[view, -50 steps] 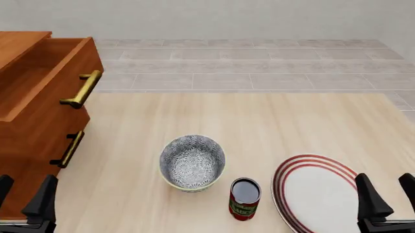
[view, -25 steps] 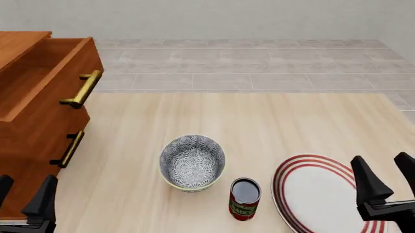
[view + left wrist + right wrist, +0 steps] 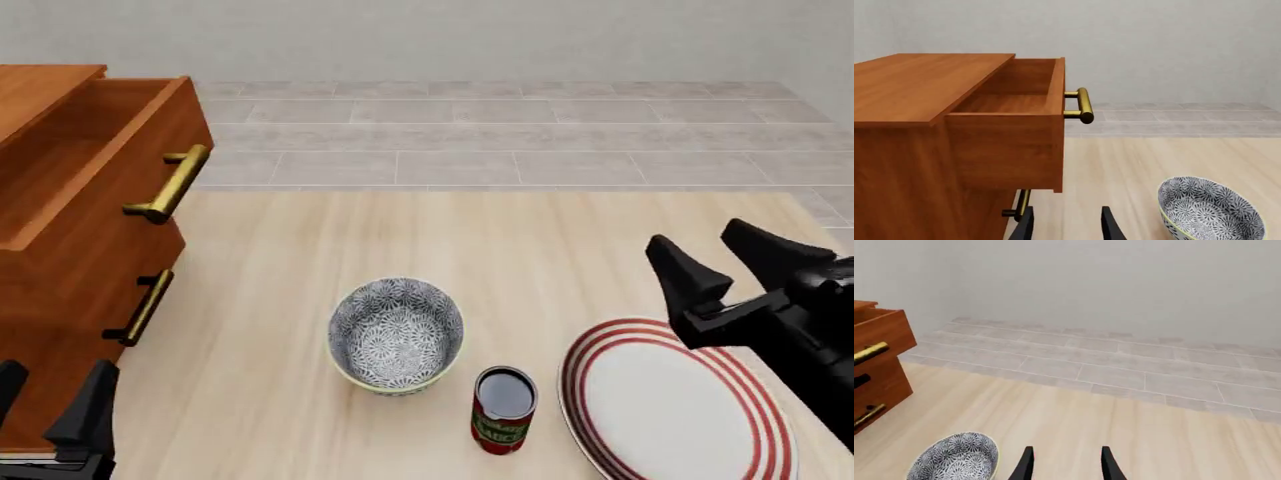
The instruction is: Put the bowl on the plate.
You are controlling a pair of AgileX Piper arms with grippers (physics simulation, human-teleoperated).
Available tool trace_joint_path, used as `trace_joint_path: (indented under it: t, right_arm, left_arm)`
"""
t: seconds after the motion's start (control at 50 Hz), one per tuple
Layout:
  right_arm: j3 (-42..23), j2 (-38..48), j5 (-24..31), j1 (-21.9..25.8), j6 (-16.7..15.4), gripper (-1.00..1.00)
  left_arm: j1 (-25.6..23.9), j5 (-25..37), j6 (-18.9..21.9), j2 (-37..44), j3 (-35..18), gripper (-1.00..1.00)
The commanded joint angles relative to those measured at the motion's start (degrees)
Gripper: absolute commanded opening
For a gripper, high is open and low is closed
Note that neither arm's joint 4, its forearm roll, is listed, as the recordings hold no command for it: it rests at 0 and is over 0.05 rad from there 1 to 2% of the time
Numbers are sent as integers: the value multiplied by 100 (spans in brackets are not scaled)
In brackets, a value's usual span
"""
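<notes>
The grey-and-white floral bowl (image 3: 395, 335) stands upright on the table, also seen in the left wrist view (image 3: 1209, 210) and the right wrist view (image 3: 955, 459). The white plate (image 3: 667, 400) with red rings lies flat to its right, near the front edge. My right gripper (image 3: 718, 255) hangs open above the plate's far edge, empty, its fingertips (image 3: 1027, 460) showing in the right wrist view. My left gripper (image 3: 47, 395) is open and empty at the front left corner, beside the cabinet; its fingertips (image 3: 1023, 224) show in the left wrist view.
A small red can (image 3: 503, 409) stands between bowl and plate, close to both. A wooden cabinet (image 3: 74, 240) with an open top drawer and brass handles (image 3: 170, 183) fills the table's left side. Tiled floor lies beyond the table's far edge.
My right gripper has risen and moved forward and left, from the front right corner to above the plate's far edge. The left arm, bowl, can and plate have stayed put.
</notes>
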Motion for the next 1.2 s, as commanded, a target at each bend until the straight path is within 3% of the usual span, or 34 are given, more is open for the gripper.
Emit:
trace_joint_path:
  t: [0.02, 0.06, 0.16, 0.22, 0.4, 0.48, 0.58, 0.68, 0.98, 1.2]
  right_arm:
    - [-786, 1066, 154, 691, -150, 100]
    - [-944, 1189, 211, 745, 54, 100]
    - [-1258, 1702, 336, 1021, -244, 100]
    - [-1461, 1968, 489, 1159, -156, 100]
    - [-2153, 2543, 846, 1490, -500, 100]
    - [-2422, 2936, 1057, 1847, -526, 100]
    - [-2668, 3337, 1212, 1979, -487, 100]
    - [-3000, 3777, 1447, 2143, -646, 100]
    - [-3191, 4382, 1623, 2399, -672, 100]
    - [-3426, 4757, 1956, 2357, -410, 100]
  left_arm:
    - [0, 0, 0, 1, 0, 100]
    - [0, 0, 0, 1, 0, 100]
    - [-1, 0, -1, 1, 0, 100]
    - [0, 0, 0, -1, 0, 100]
    - [1, 0, 0, -1, 0, 100]
    - [0, 0, 0, 0, 0, 100]
    - [0, 0, 0, 1, 0, 100]
    - [-1, 0, -1, 0, 0, 100]
    - [-1, 0, -1, 0, 0, 100]
    - [0, 0, 0, 1, 0, 100]
